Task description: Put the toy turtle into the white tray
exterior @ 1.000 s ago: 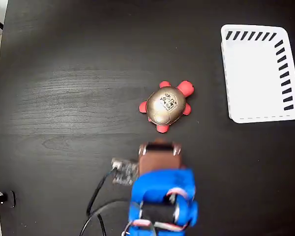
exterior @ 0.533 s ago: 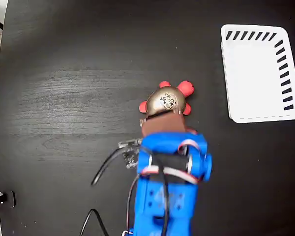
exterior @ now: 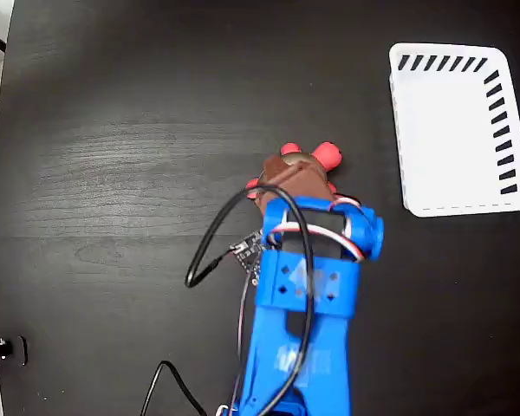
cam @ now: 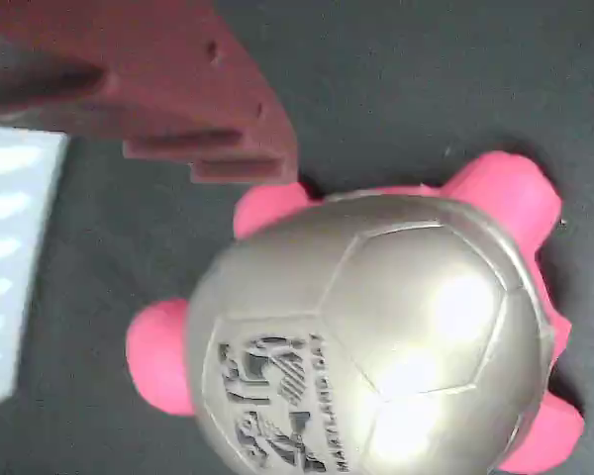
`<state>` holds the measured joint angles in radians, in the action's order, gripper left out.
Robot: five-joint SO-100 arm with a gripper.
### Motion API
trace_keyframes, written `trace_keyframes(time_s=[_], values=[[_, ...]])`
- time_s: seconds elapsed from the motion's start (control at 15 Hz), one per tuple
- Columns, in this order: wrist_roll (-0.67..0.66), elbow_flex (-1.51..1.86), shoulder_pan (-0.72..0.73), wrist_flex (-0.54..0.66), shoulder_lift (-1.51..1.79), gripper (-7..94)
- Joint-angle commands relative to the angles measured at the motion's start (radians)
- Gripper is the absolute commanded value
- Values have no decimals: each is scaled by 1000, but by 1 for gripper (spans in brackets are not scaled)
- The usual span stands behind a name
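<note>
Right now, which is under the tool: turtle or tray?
The turtle; the tool covers its shell. The tray sits apart, at the right.

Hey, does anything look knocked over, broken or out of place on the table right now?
Nothing stands out. The toy turtle sits shell-up on the black table, and the white tray lies flat, apart from it.

We see a turtle (cam: pixel 376 336) with a shiny gold shell, dark print and pink limbs, a white tray (exterior: pixel 458 130) with dark stripes, a blue arm (exterior: pixel 308 303), a black table (exterior: pixel 113 130).
</note>
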<state>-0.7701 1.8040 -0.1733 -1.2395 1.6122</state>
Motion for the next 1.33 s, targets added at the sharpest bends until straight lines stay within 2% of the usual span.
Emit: trace_keyframes(time_s=[0.0, 0.8, 0.87, 1.0, 1.07, 1.13, 1.27], values=[[-31, -46, -11, 46, -21, 49], [-75, -41, 0, 218, -236, 48], [-75, -46, 3, 215, -241, 43], [-67, -54, 6, 216, -244, 19], [-60, -54, 6, 221, -244, 3], [-51, -54, 6, 224, -241, 0], [-20, -75, 0, 186, -215, 0]])
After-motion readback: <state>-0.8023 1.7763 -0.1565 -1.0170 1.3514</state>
